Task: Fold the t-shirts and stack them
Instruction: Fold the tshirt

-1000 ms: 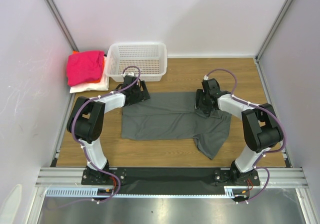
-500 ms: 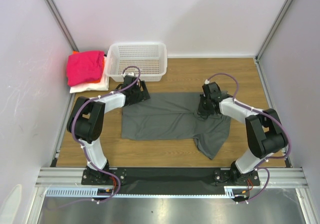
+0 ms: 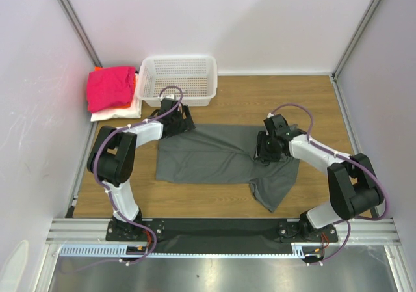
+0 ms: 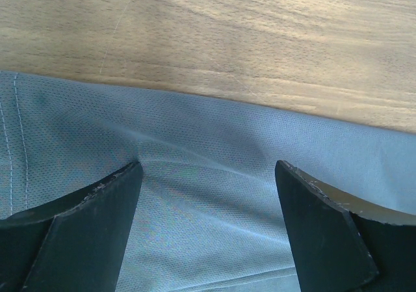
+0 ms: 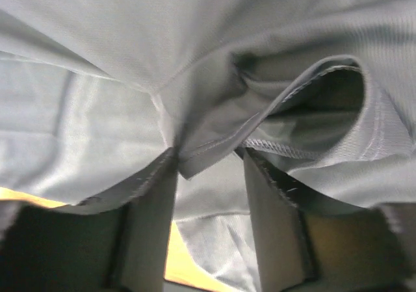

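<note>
Grey t-shirt [image 3: 208, 159] lies flat on the table [image 3: 325, 103], its long axis running 9 to 3 o'clock, shoulder end at 3 and one sleeve [image 3: 273, 188] pointing to 5. Left fingers [image 4: 97, 207], spread wide, straddle its 10 o'clock corner. Right fingers [image 5: 153, 201], half spread at 3 o'clock, flank a stitched fold [image 5: 260, 139], seemingly unclamped.

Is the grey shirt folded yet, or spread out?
Spread, not folded: the grey t-shirt lies open across the table, one sleeve sticking out, cloth bunched at the right gripper.
</note>
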You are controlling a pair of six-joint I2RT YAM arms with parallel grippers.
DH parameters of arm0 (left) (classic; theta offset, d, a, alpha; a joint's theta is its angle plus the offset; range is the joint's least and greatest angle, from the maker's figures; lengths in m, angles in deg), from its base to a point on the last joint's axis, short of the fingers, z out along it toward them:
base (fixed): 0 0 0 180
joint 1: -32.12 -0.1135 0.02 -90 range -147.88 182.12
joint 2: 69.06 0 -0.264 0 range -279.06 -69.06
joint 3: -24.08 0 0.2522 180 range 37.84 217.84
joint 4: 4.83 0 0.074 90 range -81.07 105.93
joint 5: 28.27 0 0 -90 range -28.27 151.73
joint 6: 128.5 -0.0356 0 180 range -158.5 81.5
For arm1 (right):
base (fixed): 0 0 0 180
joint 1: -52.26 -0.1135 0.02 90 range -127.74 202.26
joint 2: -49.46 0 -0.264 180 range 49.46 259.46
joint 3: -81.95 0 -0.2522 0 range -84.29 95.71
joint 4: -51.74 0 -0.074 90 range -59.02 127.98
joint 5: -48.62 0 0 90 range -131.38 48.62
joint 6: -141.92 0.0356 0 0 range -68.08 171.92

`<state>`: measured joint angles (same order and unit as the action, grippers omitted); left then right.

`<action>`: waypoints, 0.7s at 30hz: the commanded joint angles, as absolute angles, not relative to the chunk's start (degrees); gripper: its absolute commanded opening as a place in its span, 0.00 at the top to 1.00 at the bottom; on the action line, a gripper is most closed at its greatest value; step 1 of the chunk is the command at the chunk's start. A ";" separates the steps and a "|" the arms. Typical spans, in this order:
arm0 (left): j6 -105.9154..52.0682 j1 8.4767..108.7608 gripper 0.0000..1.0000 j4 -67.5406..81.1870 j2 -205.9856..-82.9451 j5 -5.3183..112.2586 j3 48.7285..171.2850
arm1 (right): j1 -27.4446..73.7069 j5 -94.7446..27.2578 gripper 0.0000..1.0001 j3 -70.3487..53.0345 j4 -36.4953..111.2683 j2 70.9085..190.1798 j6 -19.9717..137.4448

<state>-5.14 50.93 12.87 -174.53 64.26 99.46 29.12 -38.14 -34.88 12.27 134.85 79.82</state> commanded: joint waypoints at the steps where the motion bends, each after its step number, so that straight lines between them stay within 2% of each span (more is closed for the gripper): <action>1: -6.33 50.49 0.11 12.79 -175.50 63.84 100.85 | 30.97 -40.32 0.45 -30.43 6.71 133.92 81.88; 2: -6.42 50.49 0.11 13.06 -175.32 63.84 100.94 | 31.95 -40.33 0.42 -28.94 5.39 134.27 82.15; 8: -7.74 50.58 0.12 15.34 -173.31 63.84 101.82 | 40.20 -41.29 0.41 -16.45 1.51 137.70 80.75; 16: -13.89 56.90 0.11 21.84 -170.40 64.99 111.47 | 45.75 -47.80 0.42 -17.23 9.59 142.69 79.96; 21: -13.45 58.40 0.11 21.93 -170.66 65.33 110.53 | 48.47 -50.08 0.43 -12.76 11.08 149.30 77.25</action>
<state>-11.94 58.25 20.39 -172.96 64.89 110.22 47.05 -47.03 -16.28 8.60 146.69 80.00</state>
